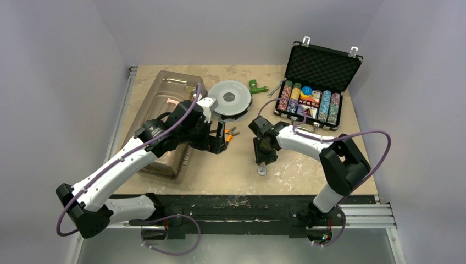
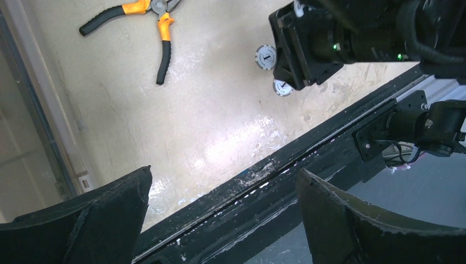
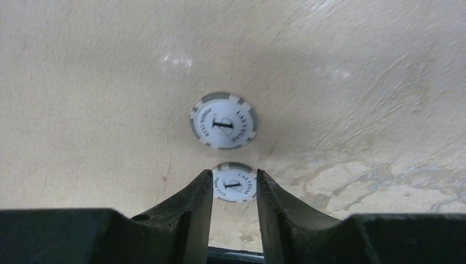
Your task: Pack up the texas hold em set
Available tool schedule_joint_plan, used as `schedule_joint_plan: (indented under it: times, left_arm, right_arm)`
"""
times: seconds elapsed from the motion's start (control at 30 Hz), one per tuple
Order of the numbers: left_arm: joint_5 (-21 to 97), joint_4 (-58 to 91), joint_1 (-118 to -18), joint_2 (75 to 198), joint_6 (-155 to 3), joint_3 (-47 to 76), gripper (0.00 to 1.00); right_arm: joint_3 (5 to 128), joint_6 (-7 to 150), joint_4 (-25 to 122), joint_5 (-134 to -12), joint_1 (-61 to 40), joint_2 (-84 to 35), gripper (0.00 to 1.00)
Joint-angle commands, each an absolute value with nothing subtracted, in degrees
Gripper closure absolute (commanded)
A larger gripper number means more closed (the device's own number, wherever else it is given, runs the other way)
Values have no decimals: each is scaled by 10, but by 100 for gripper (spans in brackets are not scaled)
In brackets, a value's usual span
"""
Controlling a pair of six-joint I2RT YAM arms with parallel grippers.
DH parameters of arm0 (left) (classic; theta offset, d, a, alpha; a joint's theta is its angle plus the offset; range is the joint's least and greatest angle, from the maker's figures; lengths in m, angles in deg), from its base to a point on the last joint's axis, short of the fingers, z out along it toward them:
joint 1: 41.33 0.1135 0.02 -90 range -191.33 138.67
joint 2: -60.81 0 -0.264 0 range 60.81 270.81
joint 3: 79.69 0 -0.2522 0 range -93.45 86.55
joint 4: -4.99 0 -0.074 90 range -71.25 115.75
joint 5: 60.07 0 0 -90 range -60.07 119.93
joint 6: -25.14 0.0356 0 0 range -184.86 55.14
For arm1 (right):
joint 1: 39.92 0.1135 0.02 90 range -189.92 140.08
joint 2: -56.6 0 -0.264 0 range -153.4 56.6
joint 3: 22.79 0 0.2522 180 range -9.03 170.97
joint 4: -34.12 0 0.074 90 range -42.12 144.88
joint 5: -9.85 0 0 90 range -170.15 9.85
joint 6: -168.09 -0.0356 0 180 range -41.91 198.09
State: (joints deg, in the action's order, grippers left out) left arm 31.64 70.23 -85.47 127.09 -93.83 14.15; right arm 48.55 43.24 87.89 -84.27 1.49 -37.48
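Observation:
The black foam-lined case (image 1: 321,66) stands open at the back right with rows of multicoloured chips (image 1: 308,102) in it. Two white-and-grey chips lie flat on the table near the front. One chip (image 3: 223,121) is under my right gripper. The other chip (image 3: 234,184) (image 1: 262,170) shows through the gap between the fingertips. Both also show in the left wrist view, the first chip (image 2: 266,56) and the second (image 2: 283,87). My right gripper (image 3: 234,175) (image 1: 262,158) hangs just above them, narrowly open and empty. My left gripper (image 2: 222,173) (image 1: 217,140) is wide open and empty above the table.
Orange-handled pliers (image 2: 156,33) (image 1: 231,133) lie beside my left gripper. A large clear bin (image 1: 165,118) sits at the left, a round grey disc spool (image 1: 231,98) behind centre, and a green object (image 1: 255,86) and a wrench (image 1: 273,89) near the case. The black front rail (image 2: 308,159) borders the table.

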Motion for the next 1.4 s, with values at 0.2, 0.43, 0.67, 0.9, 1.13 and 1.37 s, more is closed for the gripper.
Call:
schedule_joint_plan:
  times: [0.2,0.43,0.67,0.9,1.13,1.37]
  left_arm:
    - [324,682,-846,1273,-946,136,0]
    - [332,675,-845,1280,-951,140,0]
    - [337,672,-845,1285,-955,138,0]
    - [339,673,-845,1286,-956,134,0]
    - [342,675,-845,1287,-958,135,0]
    - [346,675,-845,1290,-959,134,0]
  right_arm:
    - [505,479,894,-846,-4,-353,47]
    - [457,475,847,-896,58,-328,39]
    - [422,453,818,-927,77,-319,43]
    - [392,446,789,-922,78,-325,53]
    - [390,443,786,-927,80,-331,54]
    - [392,440,785,-931,83,-338,53]
